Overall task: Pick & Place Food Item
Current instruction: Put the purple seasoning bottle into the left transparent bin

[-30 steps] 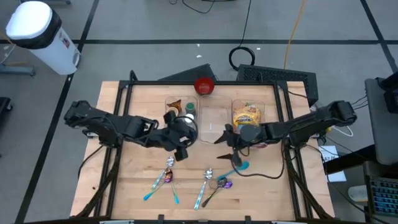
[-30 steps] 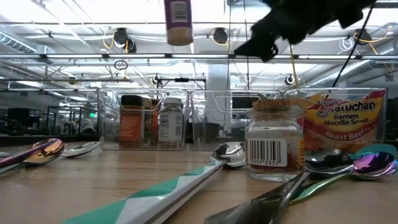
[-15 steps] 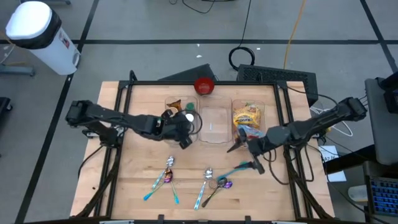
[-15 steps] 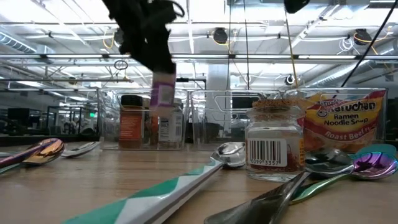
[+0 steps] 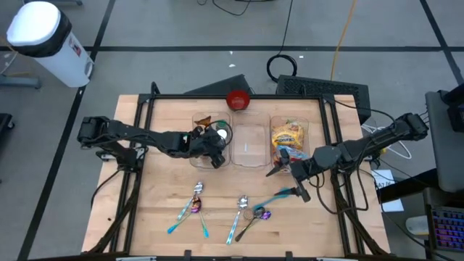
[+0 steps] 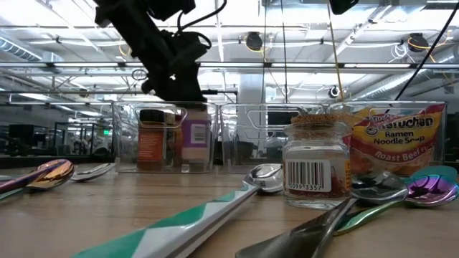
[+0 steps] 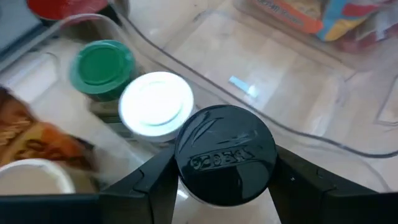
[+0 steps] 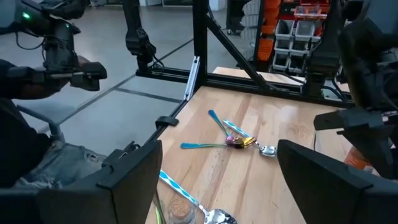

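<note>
Left tool (image 7: 225,186) clenched on a black-capped jar (image 7: 225,163), lowered into the left clear bin (image 5: 199,123) beside a white-lidded bottle (image 7: 157,103) and a green-lidded one (image 7: 101,65). Right tool (image 5: 284,168) hanging released above the tabletop (image 5: 159,203), near the spoons (image 5: 250,212) and the ramen bin (image 5: 316,116).

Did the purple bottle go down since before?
Yes. The left gripper has lowered the purple bottle from high above the clear bin down into it, beside the other jars.
</note>
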Action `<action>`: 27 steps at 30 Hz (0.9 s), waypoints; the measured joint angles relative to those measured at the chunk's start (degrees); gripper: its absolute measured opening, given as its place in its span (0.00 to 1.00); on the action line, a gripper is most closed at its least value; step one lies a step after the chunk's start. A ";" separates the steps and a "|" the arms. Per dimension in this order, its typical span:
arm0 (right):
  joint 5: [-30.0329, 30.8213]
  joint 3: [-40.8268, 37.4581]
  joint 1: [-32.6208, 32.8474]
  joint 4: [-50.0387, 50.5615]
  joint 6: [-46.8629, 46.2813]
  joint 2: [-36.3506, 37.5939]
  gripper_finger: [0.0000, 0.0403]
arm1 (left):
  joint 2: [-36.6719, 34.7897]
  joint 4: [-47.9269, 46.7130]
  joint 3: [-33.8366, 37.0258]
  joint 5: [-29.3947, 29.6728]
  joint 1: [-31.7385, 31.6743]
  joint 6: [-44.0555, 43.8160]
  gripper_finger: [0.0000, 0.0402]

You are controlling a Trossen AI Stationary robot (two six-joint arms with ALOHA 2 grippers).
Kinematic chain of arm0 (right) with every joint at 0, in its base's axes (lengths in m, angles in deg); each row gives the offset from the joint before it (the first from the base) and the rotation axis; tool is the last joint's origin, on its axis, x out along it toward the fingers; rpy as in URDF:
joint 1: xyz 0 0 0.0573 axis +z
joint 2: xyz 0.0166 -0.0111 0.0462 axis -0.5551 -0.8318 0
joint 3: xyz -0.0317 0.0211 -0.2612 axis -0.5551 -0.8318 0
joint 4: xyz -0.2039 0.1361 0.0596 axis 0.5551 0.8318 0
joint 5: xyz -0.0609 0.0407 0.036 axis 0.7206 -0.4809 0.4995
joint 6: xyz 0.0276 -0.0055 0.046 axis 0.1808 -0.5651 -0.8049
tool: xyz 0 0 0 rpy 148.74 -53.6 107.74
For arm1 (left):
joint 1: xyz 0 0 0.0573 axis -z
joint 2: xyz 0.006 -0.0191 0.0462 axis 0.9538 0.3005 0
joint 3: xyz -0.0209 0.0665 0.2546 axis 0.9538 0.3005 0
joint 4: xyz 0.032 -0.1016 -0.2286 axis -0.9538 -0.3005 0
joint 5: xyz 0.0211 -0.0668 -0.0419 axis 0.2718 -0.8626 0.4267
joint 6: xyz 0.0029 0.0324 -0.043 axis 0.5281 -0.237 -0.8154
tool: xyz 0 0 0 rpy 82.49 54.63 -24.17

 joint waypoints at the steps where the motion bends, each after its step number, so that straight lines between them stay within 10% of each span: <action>1: 0.02 0.00 0.00 0.00 0.00 0.00 0.78 | 0.00 1.43 0.57 -0.78 -0.21 -0.11 0.52; 27: 0.10 0.00 -0.02 -0.04 0.44 0.00 0.78 | 1.79 4.41 2.51 -1.87 -0.42 -3.39 0.56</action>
